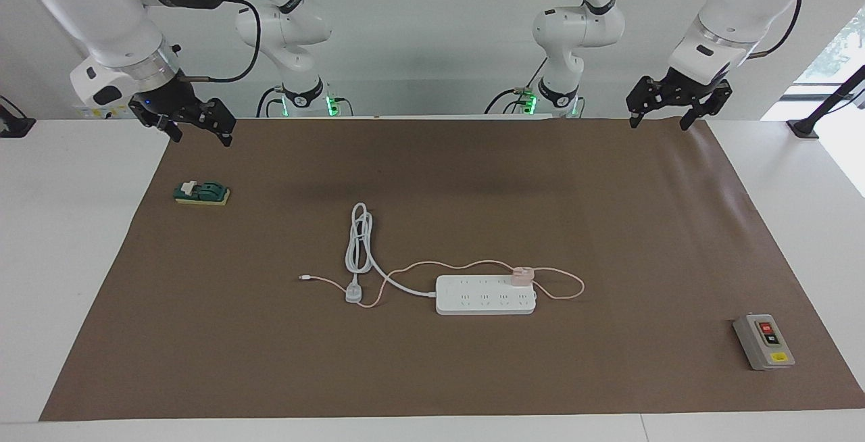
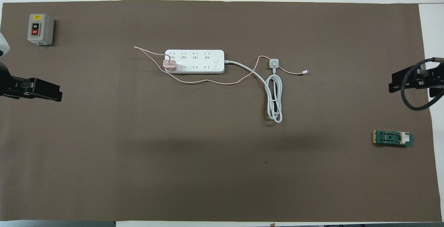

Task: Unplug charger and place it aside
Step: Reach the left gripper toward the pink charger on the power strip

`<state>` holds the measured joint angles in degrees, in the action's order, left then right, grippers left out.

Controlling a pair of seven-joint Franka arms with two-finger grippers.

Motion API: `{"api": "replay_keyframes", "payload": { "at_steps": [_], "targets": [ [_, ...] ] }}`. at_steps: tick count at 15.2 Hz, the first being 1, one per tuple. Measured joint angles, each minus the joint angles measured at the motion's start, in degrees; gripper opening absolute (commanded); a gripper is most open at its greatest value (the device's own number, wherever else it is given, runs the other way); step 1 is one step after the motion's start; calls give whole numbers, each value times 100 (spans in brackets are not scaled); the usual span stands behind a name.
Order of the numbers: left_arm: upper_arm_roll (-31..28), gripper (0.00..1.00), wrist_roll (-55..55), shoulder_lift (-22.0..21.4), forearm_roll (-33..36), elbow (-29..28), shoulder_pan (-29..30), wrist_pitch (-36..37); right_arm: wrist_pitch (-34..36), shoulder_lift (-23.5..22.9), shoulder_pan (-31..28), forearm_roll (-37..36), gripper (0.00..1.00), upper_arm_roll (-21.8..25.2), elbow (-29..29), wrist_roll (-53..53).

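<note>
A: Where do the 2 grippers stand?

B: The left gripper (image 1: 669, 105) hangs with its fingers spread and empty over the mat's edge at its own end of the table. The right gripper (image 1: 191, 119) does the same at its end, off to one side of the green knife switch (image 1: 202, 192). Both arms wait clear, probably so the middle stays free.

A: And the charger (image 1: 522, 274)?

B: A small pale-pink cube, seated in a socket of the white power strip (image 1: 485, 295), at the strip's end toward the left arm, on the row nearer the robots. Its thin pink cable (image 1: 419, 267) loops around that end, then trails past the strip's coiled white cord (image 1: 358, 242).

A: So not yet unplugged?

B: I'd say not.
</note>
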<state>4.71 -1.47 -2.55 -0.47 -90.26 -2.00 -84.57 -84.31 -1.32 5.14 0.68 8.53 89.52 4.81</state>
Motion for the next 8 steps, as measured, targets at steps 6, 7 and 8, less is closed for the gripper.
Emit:
{"api": "replay_keyframes", "payload": {
  "at_steps": [6,7,8],
  "targets": [
    [-14,100,74,-9,0,1,3,0,0,0,0,0,100,0,0,0],
    [-17,100,135,-10,0,1,3,0,0,0,0,0,100,0,0,0],
    [-19,100,292,-10,0,1,3,0,0,0,0,0,100,0,0,0]
  ]
}}
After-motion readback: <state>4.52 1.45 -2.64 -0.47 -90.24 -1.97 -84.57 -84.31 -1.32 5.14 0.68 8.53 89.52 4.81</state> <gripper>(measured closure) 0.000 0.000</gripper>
